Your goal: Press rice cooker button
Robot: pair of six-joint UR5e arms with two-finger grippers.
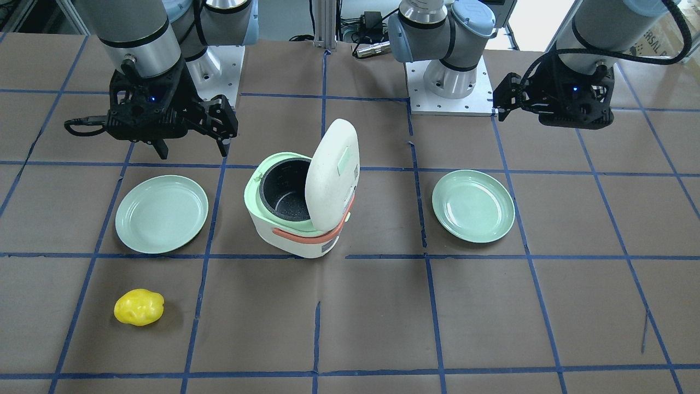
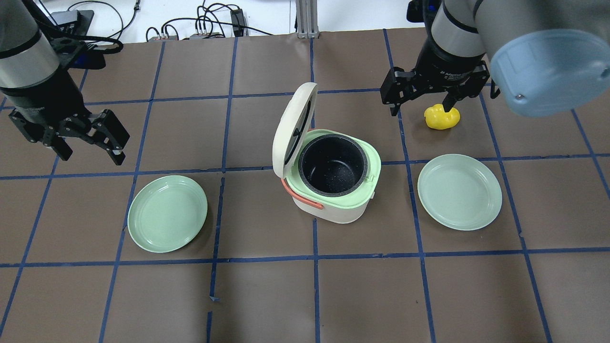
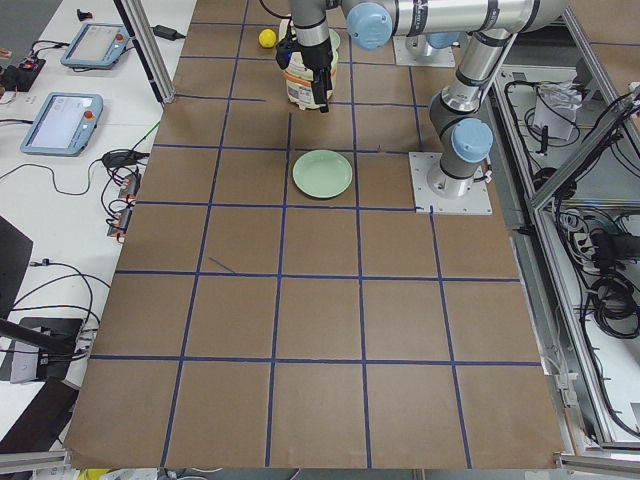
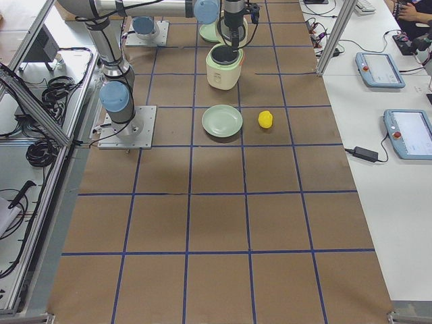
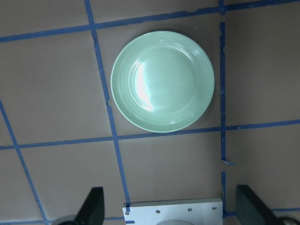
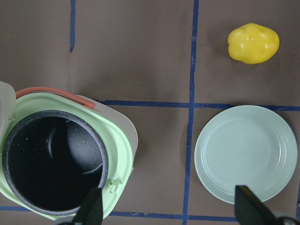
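- Rice cooker [image 2: 333, 190]: lid [image 2: 291, 128] standing open (button apparently pressed already; little seems left).
- Left hand [image 2: 90, 155], right hand [image 2: 420, 108]: both wide, empty, well apart from the rice cooker.

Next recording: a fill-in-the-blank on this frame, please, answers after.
The rice cooker has its lid standing ____.
The dark inner pot holds ____.
The left plate and the right plate are both ____.
The lumpy object beyond the right plate is coloured ____.
Missing words: open; nothing; empty; yellow.
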